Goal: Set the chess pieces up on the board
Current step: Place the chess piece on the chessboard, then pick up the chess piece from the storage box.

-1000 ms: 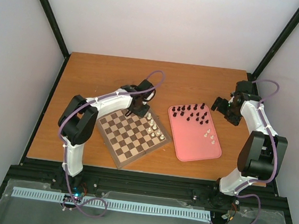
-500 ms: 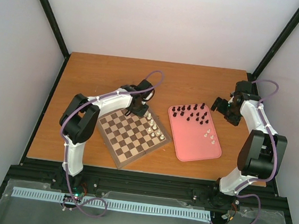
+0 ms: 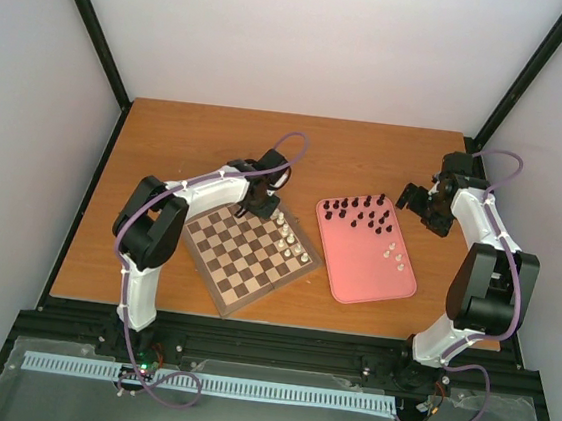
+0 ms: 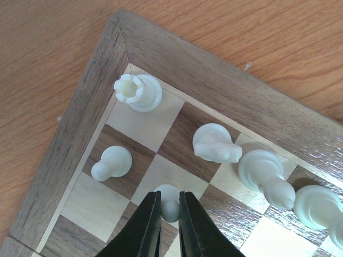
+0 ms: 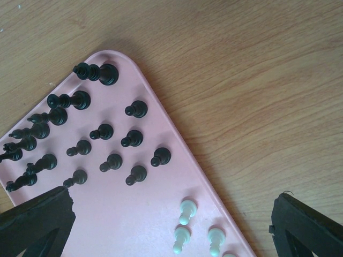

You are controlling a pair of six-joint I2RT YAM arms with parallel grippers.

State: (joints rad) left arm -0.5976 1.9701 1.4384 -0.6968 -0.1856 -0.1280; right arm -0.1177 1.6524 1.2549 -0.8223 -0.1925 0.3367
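Left wrist: left hand (image 4: 169,201) is closed on a white pawn (image 4: 169,190), with both fingers (image 4: 147,230) tight against its head. The pawn stands upright on the board (image 4: 80,160), near the corner. A second pawn (image 4: 112,163) is just off the fingers to the left in this view, one square over, not touching. Beyond the fingertips is the back row. The rook (image 4: 136,92) is on the corner square, the knight (image 4: 215,143) next to it, then the bishop (image 4: 265,174). One more white piece sits at the frame edge; can't tell which. All are upright. Bare counter (image 4: 53,53) lies past the board border.

Right wrist: right hand (image 5: 171,225) has its fingers wide apart with nothing between them. It hangs above the pink tray (image 5: 123,214) and the counter. The black pieces (image 5: 102,131) stand in loose rows on the tray ahead of the hand, toward its left finger. A few white pawns (image 5: 185,209) stand on the tray edge directly under the gap, well apart from the black ones.

Top external: left hand is at the board's far corner. White pieces sit in two rows along the board edge nearest the tray. Right hand is off the tray's far right corner, well apart from the board.
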